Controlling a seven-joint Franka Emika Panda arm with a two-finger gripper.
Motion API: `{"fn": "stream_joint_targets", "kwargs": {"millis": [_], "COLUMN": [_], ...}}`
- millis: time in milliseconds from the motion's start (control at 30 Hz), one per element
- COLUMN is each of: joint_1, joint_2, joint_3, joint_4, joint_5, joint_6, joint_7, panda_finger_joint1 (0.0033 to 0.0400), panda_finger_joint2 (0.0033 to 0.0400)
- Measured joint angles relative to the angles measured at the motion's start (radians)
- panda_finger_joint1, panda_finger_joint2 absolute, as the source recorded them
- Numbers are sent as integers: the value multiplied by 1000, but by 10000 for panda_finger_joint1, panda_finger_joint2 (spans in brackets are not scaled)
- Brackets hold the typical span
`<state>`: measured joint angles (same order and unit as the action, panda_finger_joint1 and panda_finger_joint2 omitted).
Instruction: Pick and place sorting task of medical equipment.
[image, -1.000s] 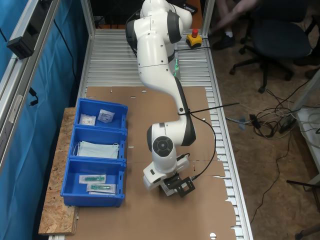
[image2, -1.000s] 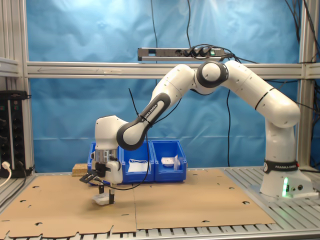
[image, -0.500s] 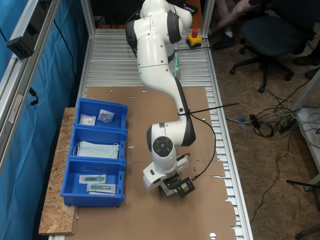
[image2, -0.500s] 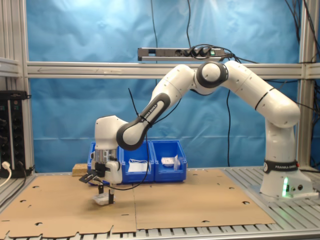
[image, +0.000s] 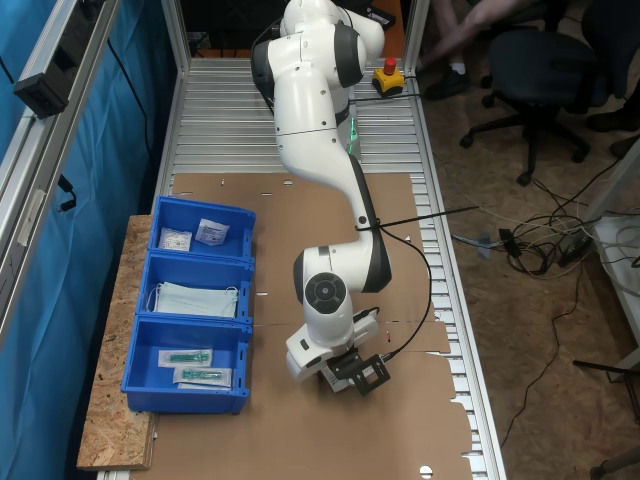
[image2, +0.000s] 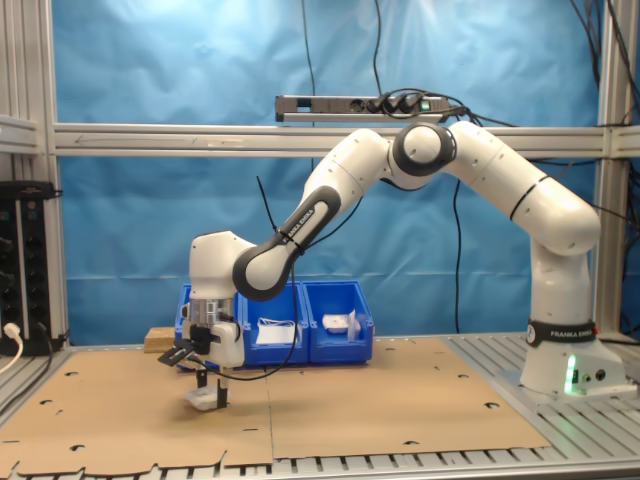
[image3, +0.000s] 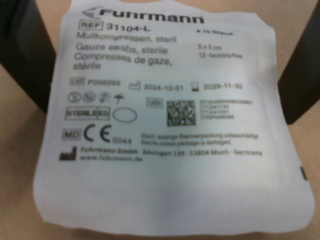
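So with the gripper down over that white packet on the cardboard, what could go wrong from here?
1. The sealed white packet is thin and flat between the two fingers, so the gripper could close and slip off it.
2. The fingertips sit close to the cardboard sheet; pressing lower might scrape or snag it.

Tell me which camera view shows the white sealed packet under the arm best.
The wrist view: the white sealed packet is close and flat-on between the tool's dark fingers. The second exterior view shows it as a small white patch at the tool. The first exterior view shows the arm above that spot.
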<state>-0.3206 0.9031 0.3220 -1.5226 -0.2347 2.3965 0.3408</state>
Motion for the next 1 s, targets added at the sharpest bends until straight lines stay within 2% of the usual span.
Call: {"fn": "stream_joint_targets", "kwargs": {"millis": [700,733,1000], "joint_1": [0,0,0], "joint_2": [0,0,0], "joint_3": [0,0,0], "joint_4": [0,0,0], "joint_5": [0,0,0], "joint_6": [0,0,0], "joint_7": [0,0,0], "panda_finger_joint1": [400,300,300], "panda_finger_joint2": [400,300,300]}}
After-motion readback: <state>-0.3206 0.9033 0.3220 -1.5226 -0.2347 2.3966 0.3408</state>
